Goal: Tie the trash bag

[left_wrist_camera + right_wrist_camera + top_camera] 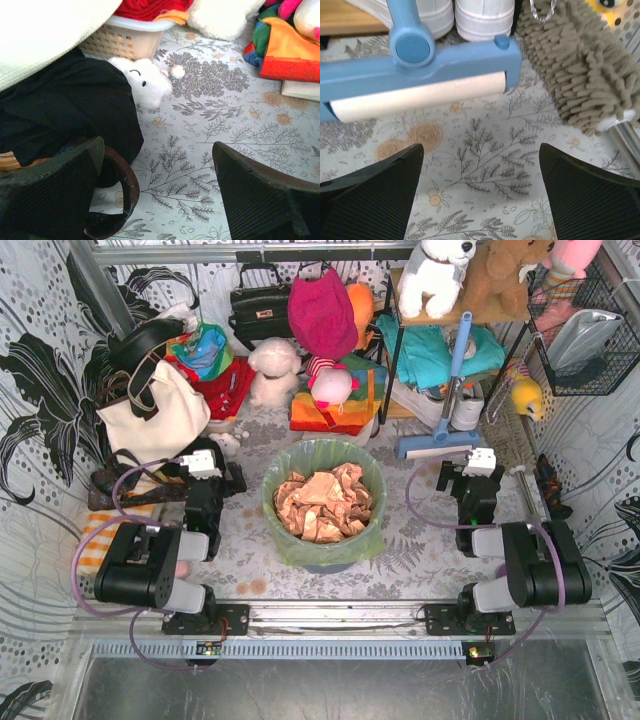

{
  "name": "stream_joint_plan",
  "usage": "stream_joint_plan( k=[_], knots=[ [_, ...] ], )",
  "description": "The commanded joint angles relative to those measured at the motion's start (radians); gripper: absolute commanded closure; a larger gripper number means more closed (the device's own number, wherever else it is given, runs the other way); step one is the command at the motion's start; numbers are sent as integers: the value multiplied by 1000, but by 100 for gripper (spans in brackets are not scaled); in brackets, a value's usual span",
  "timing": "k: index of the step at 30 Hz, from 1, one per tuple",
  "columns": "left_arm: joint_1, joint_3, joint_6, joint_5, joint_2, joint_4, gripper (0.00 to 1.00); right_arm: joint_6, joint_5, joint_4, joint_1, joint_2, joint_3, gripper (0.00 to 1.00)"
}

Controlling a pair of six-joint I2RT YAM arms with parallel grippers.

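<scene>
The trash bag point(330, 543) is translucent light green and lines a round bin in the middle of the table in the top view. Its mouth is spread over the rim, and crumpled tan paper point(324, 503) fills it. My left gripper point(207, 472) is held above the table to the bag's left, apart from it. In the left wrist view its jaws point(157, 150) stand open over the patterned cloth. My right gripper point(478, 470) sits to the bag's right, also apart, and is open point(481, 150) with nothing between the fingers. Neither wrist view shows the bag.
A white tote point(150, 405) and black fabric point(65, 110) crowd the left gripper, and a brown ring point(120, 190) lies by its left finger. A small white plush point(145, 82) and a basket point(125, 42) lie ahead. A blue lint roller point(420, 85) and a grey mop head point(575, 75) face the right gripper.
</scene>
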Motion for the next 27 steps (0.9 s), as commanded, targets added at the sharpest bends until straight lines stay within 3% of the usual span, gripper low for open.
stream_joint_plan(
  k=[1,8,12,19,27],
  knots=[
    [-30,52,16,-107,-100,-87,2,-19,-14,-219,-6,-121,79,3],
    [-134,192,-41,-376,-270,-473,2,79,-89,-630,-6,-259,263,3],
    [-143,302,-239,-470,-322,-693,2,209,-120,-986,-6,-252,450,3],
    [-143,520,-351,-376,-372,-1102,2,320,-287,-1360,-6,-200,724,1],
    [-144,674,-374,-135,-511,-1448,2,436,-520,-1564,-5,-253,886,13]
  ],
)
